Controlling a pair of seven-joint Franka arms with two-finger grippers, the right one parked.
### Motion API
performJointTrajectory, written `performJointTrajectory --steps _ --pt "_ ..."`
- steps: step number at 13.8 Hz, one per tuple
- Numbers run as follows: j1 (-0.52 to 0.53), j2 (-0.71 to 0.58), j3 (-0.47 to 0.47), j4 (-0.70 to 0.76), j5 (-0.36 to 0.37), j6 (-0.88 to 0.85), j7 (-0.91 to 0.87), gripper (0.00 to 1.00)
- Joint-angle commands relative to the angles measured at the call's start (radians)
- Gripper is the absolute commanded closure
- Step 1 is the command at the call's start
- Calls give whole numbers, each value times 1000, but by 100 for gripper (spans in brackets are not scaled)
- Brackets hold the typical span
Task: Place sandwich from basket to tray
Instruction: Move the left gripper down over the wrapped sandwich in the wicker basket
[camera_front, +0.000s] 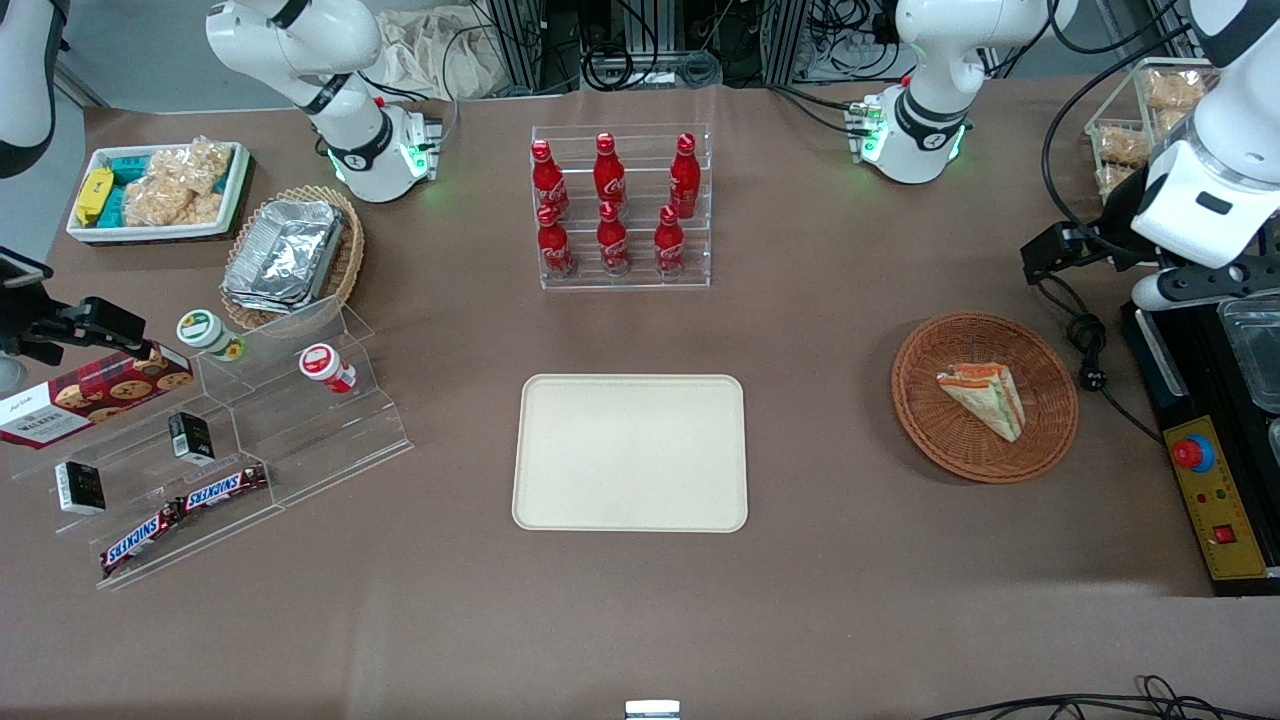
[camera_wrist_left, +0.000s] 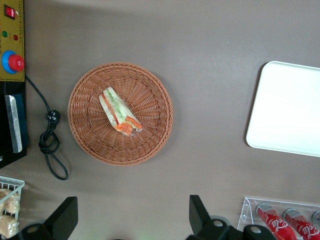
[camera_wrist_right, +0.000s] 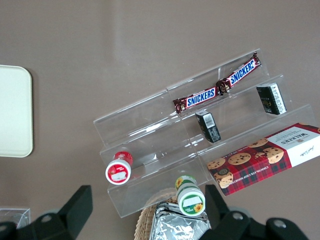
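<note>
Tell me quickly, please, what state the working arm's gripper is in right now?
Left gripper: open and holding nothing, raised above the table beside the basket, with the sandwich untouched inside it.

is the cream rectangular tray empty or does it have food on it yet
Empty. The cream-beige rectangular tray is bare; the triangular wedge sandwich lies in the reddish-brown wicker basket. The left gripper is open above the table beside it.

Reddish-brown woven wicker basket (camera_front: 985, 397); pale triangular sandwich (camera_front: 984, 398), orange-red and green edge layers. Cream-beige rectangular tray (camera_front: 630, 452), plain. Brown tabletop (camera_front: 800, 600). Black-fingered left gripper (camera_wrist_left: 132, 220); green layer possibly lettuce.
</note>
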Motion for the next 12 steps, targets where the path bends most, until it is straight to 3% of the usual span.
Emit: performJointTrajectory --steps 1,7,12 --pt "-12 17 5 29 -3 -22 28 0" --pt "30 35 11 -52 -15 2 -85 0" --pt "72 31 14 -333 -6 299 -214 0"
